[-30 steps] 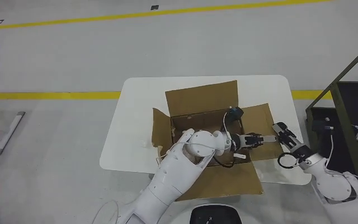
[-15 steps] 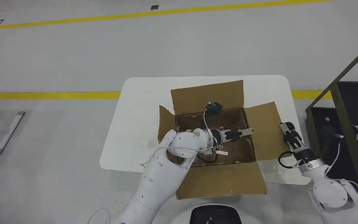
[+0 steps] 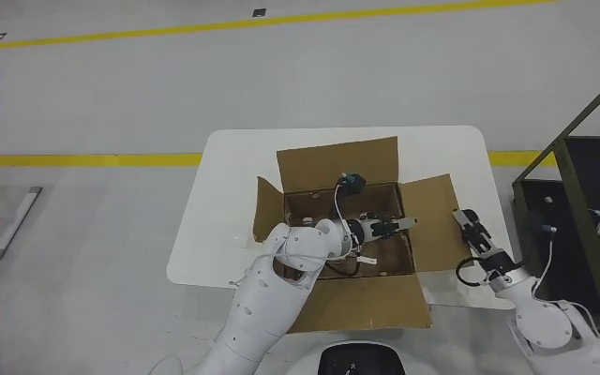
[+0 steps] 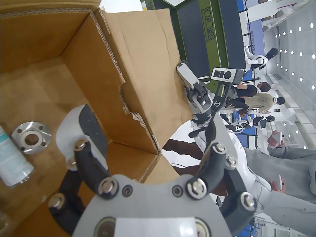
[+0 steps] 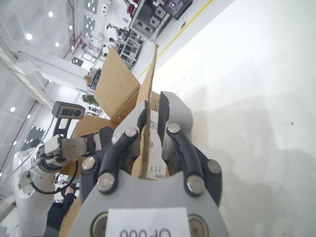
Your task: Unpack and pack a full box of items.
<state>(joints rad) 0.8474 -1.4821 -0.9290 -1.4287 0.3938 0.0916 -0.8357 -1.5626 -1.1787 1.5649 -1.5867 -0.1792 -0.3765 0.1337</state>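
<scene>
While reaching over the cardboard box, holding the left claw spread wide and gripping nothing, with its fingers above the rim of the right-hand wall. Hanging one white finger with a black pad over the brown floor of the box, near a round metal flange and a white tube with a teal label. Finding both of these lying flat on the bottom, just beside each other and apart from the finger. Straddling the outer edge of the right flap with the right claw, opening slightly around the cardboard with one finger at each face. Resting the box in the middle of the white counter, with all four flaps folded outward and the far flap tilting upward. Seeing a green metal rack on the floor just off the counter's right end, and a yellow line crossing the grey floor to either side of the counter.
</scene>
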